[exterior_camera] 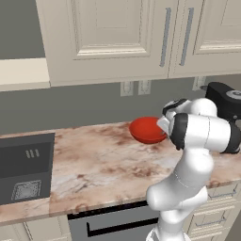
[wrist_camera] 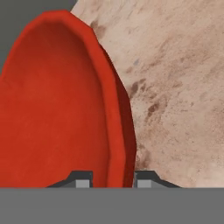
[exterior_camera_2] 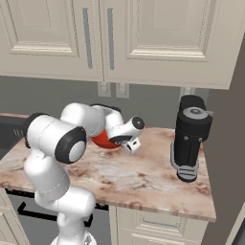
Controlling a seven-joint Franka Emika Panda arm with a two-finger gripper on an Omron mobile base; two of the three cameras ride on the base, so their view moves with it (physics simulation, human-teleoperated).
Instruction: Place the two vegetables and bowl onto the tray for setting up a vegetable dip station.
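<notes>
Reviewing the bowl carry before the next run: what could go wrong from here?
1. The gripper pinches only the thin rim of the red bowl, one finger inside and one outside, and the bowl looks tilted and held off the counter. It may twist or slip out.
2. The black coffee machine stands close on the counter beside the arm. A wide swing that way could knock the bowl against it.

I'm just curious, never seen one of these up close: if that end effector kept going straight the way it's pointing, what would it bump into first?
The red bowl: its rim already sits between the end effector fingertips. Beyond that lies the marbled countertop, though depth is hard to judge.
</notes>
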